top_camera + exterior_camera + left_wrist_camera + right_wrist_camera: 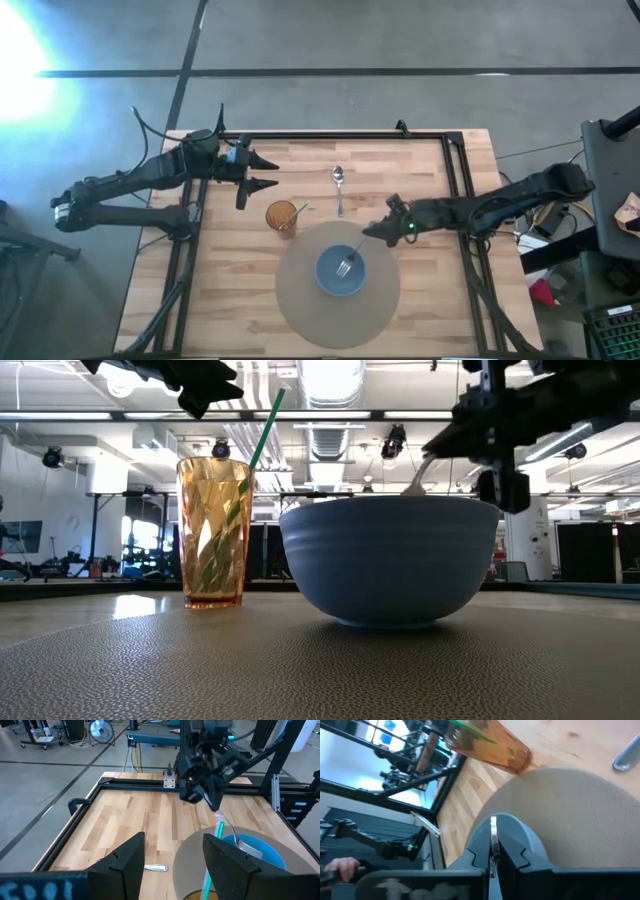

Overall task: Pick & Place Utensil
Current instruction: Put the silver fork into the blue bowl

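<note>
A: Left side first. What do you have?

B: I see the left gripper (272,172) hanging over the far-left part of the wooden table (440,320), fingers (125,865) part open, nothing between them. It's apart from everything on the table.

A: Next over?

B: An amber tumbler (281,216) with a green straw (262,426), standing upright just off the far-left edge of the round grey mat (300,300). Farther back, near the middle of the table, a spoon (339,185) lies flat on the wood, bowl end pointing far, well apart from both grippers.

A: And the utensil?

B: I've got the fork (349,261) with its tines down in the blue bowl (330,282), which sits in the middle of the mat. Its handle slants up and to the right, out over the rim.

A: Right arm?

B: The right gripper (372,232) comes in from the right, just right of and above the bowl. I see its jaws pinched tight on the fork handle; the wrist view shows the thin metal edge clamped between the fingers (515,851).
</note>
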You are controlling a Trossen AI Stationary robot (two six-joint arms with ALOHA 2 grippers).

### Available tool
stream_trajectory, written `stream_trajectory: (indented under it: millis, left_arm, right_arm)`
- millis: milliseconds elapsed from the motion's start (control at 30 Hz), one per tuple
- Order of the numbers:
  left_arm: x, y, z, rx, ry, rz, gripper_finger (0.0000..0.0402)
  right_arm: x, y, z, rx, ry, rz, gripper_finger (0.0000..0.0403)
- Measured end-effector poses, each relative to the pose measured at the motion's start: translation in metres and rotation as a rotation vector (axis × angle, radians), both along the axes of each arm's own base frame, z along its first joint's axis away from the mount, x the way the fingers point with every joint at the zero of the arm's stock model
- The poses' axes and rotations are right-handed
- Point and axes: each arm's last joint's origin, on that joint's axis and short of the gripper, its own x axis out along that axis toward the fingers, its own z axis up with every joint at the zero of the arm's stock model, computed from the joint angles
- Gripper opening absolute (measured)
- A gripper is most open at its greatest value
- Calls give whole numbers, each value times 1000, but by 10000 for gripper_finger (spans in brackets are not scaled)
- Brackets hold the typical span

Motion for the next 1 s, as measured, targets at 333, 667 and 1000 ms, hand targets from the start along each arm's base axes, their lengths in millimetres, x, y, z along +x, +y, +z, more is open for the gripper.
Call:
stream_trajectory:
  millis: [333, 667, 1000]
  left_arm:
    - [0, 0, -4, -4, 12, 0, 193]
    - [0, 0, -3, -3, 8, 0, 193]
    - [-1, 0, -3, -1, 6, 3, 193]
  right_arm:
    - [35, 7, -1, -55, 46, 57, 8]
    - [42, 10, -14, -72, 141, 91, 8]
    - [35, 9, -22, -139, 218, 121, 8]
